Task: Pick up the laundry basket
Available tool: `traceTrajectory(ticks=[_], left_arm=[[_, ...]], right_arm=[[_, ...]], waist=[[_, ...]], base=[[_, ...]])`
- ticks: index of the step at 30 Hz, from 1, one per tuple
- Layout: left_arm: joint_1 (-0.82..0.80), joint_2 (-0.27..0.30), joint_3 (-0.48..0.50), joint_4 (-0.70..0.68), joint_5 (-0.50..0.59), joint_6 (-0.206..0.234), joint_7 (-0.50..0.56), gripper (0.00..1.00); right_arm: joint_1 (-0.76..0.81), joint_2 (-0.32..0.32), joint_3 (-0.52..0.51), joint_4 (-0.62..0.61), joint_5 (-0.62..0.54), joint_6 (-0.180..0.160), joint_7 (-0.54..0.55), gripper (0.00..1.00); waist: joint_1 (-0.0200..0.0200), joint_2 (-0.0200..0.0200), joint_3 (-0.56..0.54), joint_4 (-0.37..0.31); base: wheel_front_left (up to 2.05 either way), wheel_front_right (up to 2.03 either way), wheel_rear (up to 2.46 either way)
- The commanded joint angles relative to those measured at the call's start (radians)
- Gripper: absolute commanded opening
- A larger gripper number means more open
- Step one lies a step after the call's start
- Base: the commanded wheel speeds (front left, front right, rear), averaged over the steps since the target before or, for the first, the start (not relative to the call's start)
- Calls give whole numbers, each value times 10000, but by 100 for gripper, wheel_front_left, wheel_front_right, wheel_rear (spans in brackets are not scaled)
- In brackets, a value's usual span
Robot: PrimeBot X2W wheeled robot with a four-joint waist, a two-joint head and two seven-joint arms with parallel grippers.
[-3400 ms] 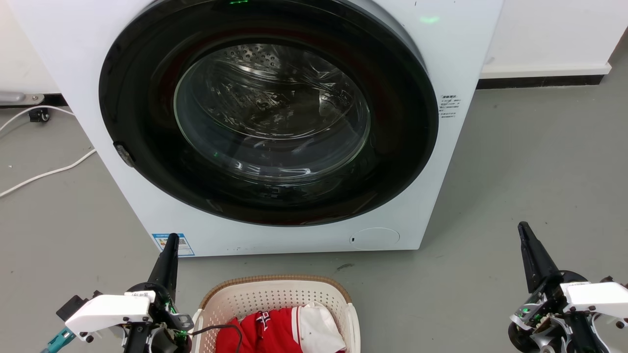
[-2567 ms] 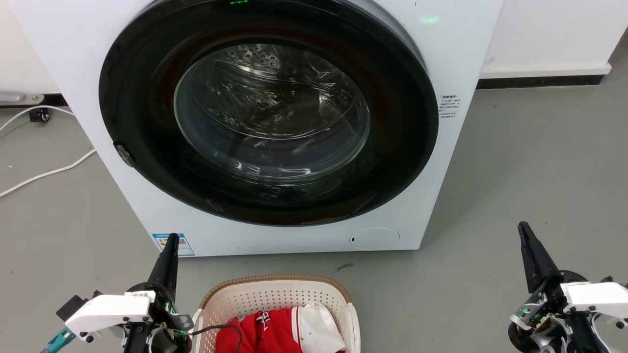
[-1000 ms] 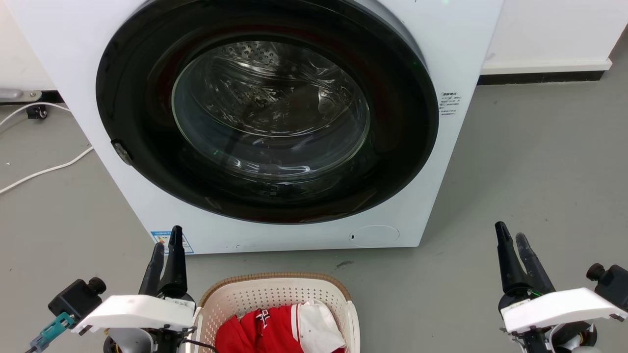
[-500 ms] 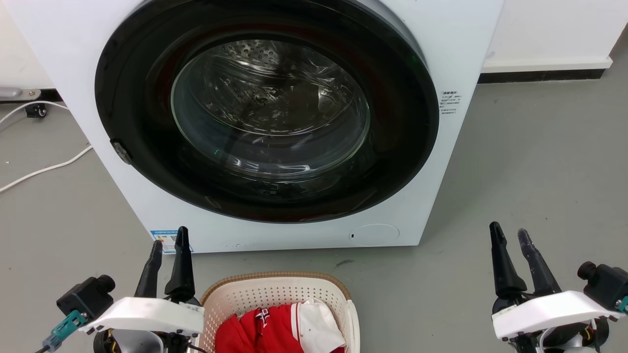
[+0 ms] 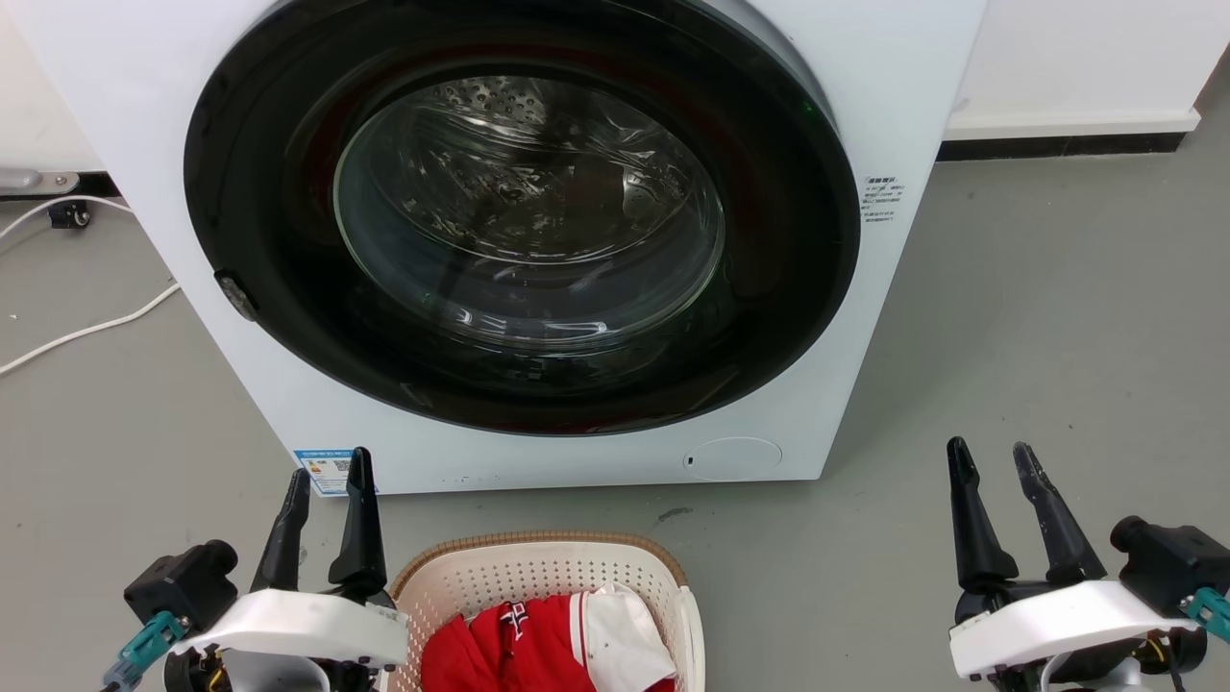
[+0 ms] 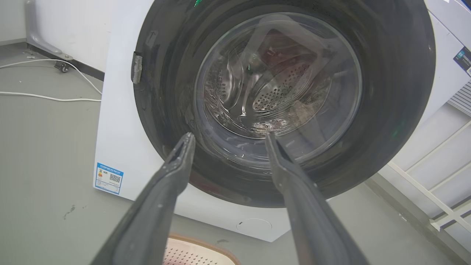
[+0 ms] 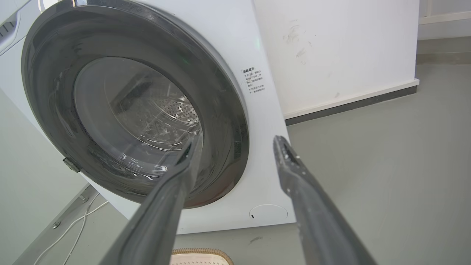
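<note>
The basket (image 5: 524,580) is sitting on the floor (image 5: 1057,336) before the washer (image 5: 894,96), holding red and white clothes (image 5: 538,644). We are holding our left gripper (image 5: 331,463) just beside its left edge and our right gripper (image 5: 988,445) well off to its right, both spread, gripping nothing.

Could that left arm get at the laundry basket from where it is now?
Probably yes. The left end effector is open and sits just left of the laundry basket, nothing between them. It points ahead, past it, so it would need to turn inward.
</note>
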Motion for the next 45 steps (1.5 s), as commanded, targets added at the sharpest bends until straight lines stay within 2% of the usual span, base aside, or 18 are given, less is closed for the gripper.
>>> traceTrajectory(ticks=[1, 28, 45], left_arm=[[44, 46, 6, -146, 350, -58, -115, 100], [308, 54, 57, -211, 2716, -239, -718, 100], [427, 60, 81, -208, 4024, -76, -1047, 100]], right_arm=[[67, -35, 31, -174, -378, 0, -120, 100], [364, -32, 130, -360, -2833, -1, -731, 100], [510, -32, 200, -611, -4092, -1, -1059, 100]], waist=[[0, -1, 1, 6], [0, -1, -21, -9], [0, -1, 0, -20]], base=[[0, 0, 0], [0, 0, 0], [0, 0, 0]])
